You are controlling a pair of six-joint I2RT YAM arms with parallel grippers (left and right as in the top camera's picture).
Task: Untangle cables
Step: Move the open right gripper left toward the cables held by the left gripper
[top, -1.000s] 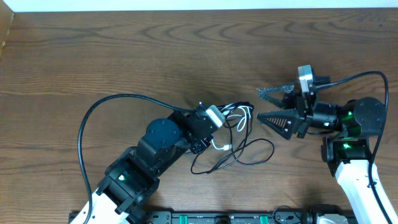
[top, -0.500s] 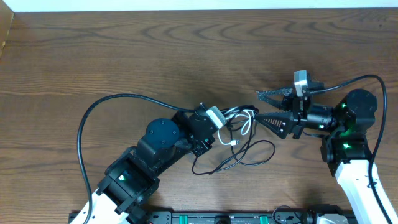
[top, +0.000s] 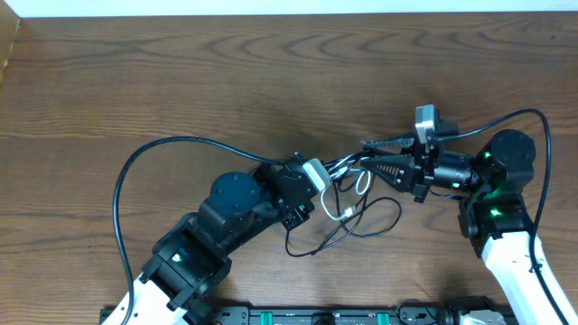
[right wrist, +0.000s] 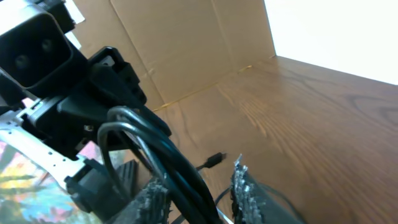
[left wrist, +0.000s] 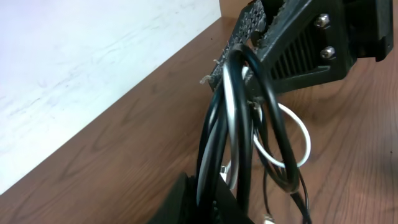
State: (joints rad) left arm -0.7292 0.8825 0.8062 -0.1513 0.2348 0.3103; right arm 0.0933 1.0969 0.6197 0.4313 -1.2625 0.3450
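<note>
Just left of centre in the overhead view, the left gripper [top: 318, 173] is clenched on the cables [top: 343, 162]. The bundle runs right between the right gripper's [top: 365, 153] fingers; whether they are clamped, I cannot tell. The step looks like taking a second hold; next, draw one strand gently free.

Item inspected: the cables [top: 347, 168], several thin cords, black with one white, bunched together near the middle of the desk [top: 181, 81]. The black cords [left wrist: 214, 124] rise as a tight looped bundle from between the left fingers [left wrist: 189, 202], lifted clear of the desk. The far end of the loop passes between the right fingers [right wrist: 247, 190]; whether it is pinched there is unclear. The white cord [top: 362, 183] forms a small loop beside the bundle, its plug end [top: 347, 214] just below. A slack black loop [top: 375, 221] trails from the bundle and lies flat on the desk. The cords are intertwined.
</note>
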